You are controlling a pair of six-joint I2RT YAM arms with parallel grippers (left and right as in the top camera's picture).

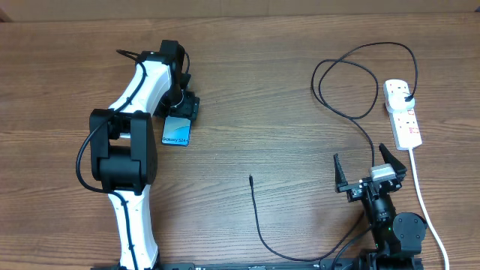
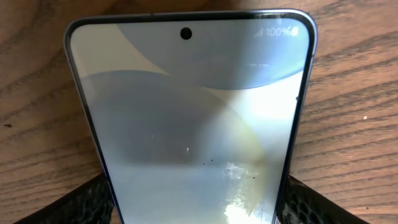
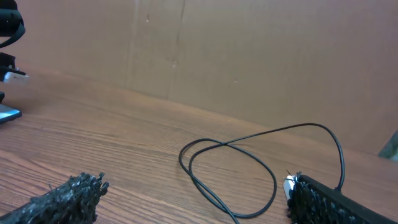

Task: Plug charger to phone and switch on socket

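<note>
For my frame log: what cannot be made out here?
- Charging port of the slim blue-screened phone: cut off by left wrist view's lower edge; overhead, edge-on and too small.
- Switches on the white power strip: overhead, too small.
- Whether left gripper clamps phone: left wrist view crops the pads.

Soft, even light with faint shadows; bright glare washes the phone [image 2: 199, 124] screen's lower right.
</note>
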